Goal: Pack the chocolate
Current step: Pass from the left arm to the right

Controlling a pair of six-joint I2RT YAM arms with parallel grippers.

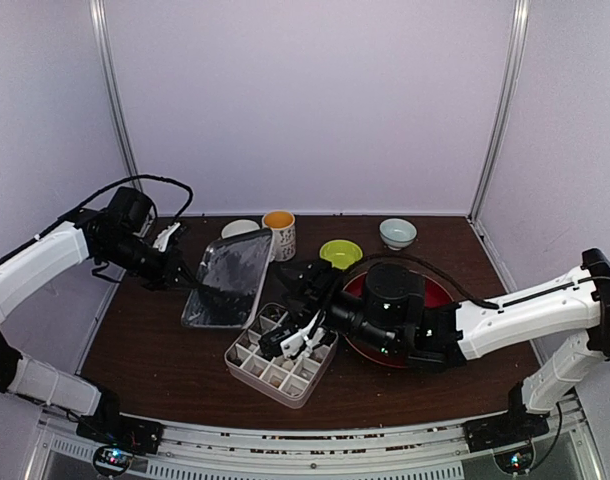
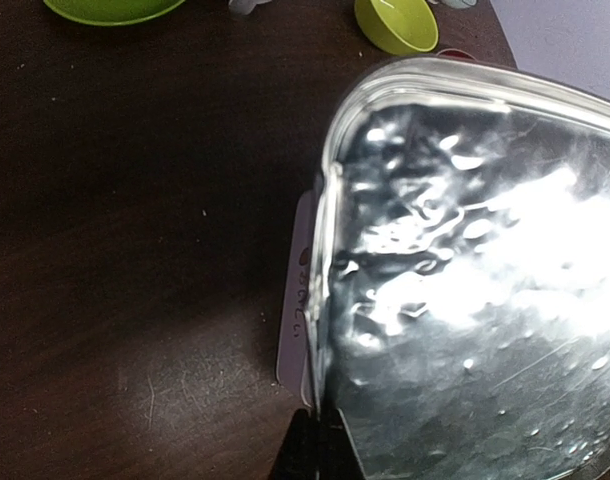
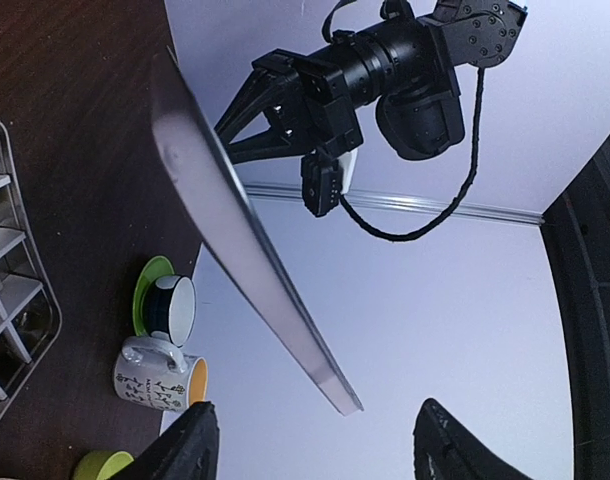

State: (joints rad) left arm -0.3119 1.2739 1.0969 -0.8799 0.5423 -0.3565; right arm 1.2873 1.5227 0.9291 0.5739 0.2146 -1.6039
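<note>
Looking down on a dark brown tabletop (image 1: 145,350) boxed in by pale lilac walls, lol. Pinching the clear plastic lid (image 1: 228,275) by its edge with the left hand (image 1: 170,262), clamped tight on the rim and holding it tipped up, just beside the white divided box (image 1: 257,375). Hovering the right hand (image 1: 300,338) high over that box's far cells, with fingers (image 3: 190,445) spread apart and nothing between them in the wrist view. Not spotting the chocolate anywhere for sure: squinting at some dark bits in the box's far cells, but too small to call, and guessing at more on the red plate (image 1: 438,293), mostly hidden under the right arm. Also seeing a lime bowl (image 1: 340,252), a patterned mug (image 1: 280,235), a white bowl (image 1: 240,228) and a pale blue bowl (image 1: 397,233) along the back.

Judging this as the lid-handling stage, with the right hand about to take the lid. Tips for any filling: going one cell at a time, coming straight down so as not to clip the dividers, closing gently on such tiny pieces, and lifting clear before swinging across. For now, holding the lid out for the right hand and holding it steady, avoiding any bump against the right arm or the box's corner.
</note>
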